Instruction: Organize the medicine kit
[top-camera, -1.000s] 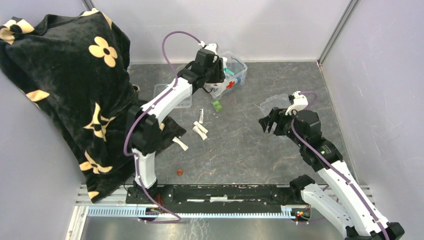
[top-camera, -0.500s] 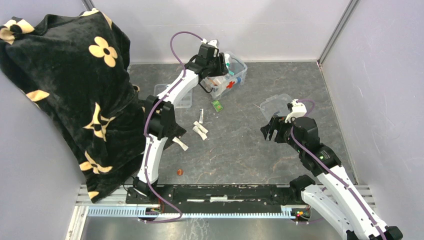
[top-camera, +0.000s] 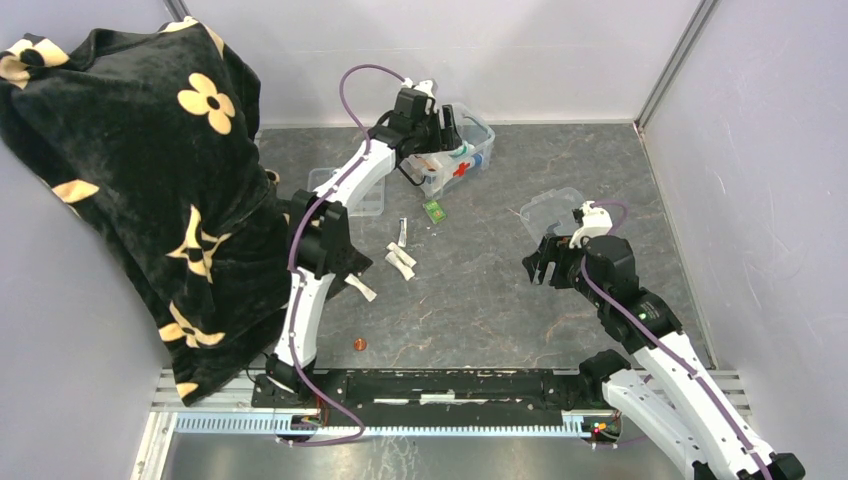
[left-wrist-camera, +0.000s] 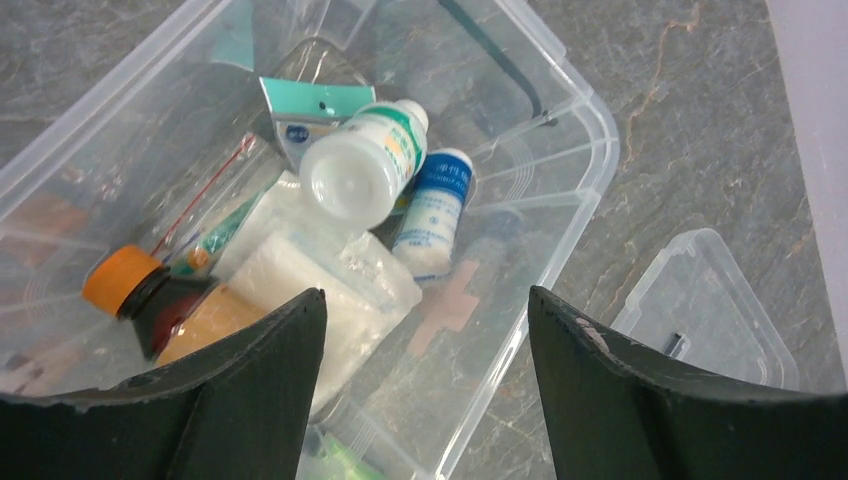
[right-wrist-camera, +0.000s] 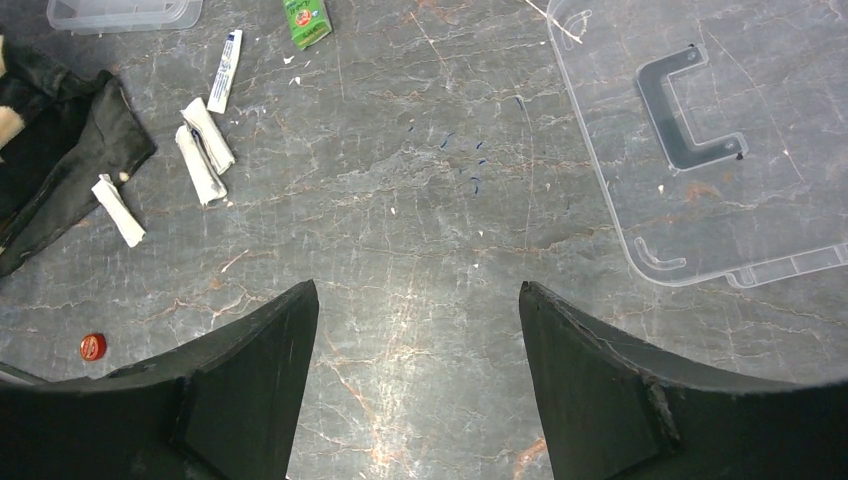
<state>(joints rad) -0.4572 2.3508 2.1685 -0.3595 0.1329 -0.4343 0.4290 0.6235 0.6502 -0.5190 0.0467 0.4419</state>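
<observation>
The medicine kit (top-camera: 484, 140) stands lidless at the far middle of the bench (top-camera: 480, 310). Its red cross faces the arms, and it holds a green-labelled white bottle (left-wrist-camera: 360, 165), a smaller blue-labelled bottle (left-wrist-camera: 432, 215), an orange-capped brown bottle (left-wrist-camera: 150, 300) and gauze packets (left-wrist-camera: 330, 270). Directly above the kit the left fingers (left-wrist-camera: 250, 390) hang spread wide with nothing between them. Just in front of the kit lies a green sachet (top-camera: 434, 211), the flat clear lid (right-wrist-camera: 720, 150) lies to the kit's near right, and nearer the arms than the lid the right fingers (right-wrist-camera: 240, 390) hover wide apart and empty over bare bench.
</observation>
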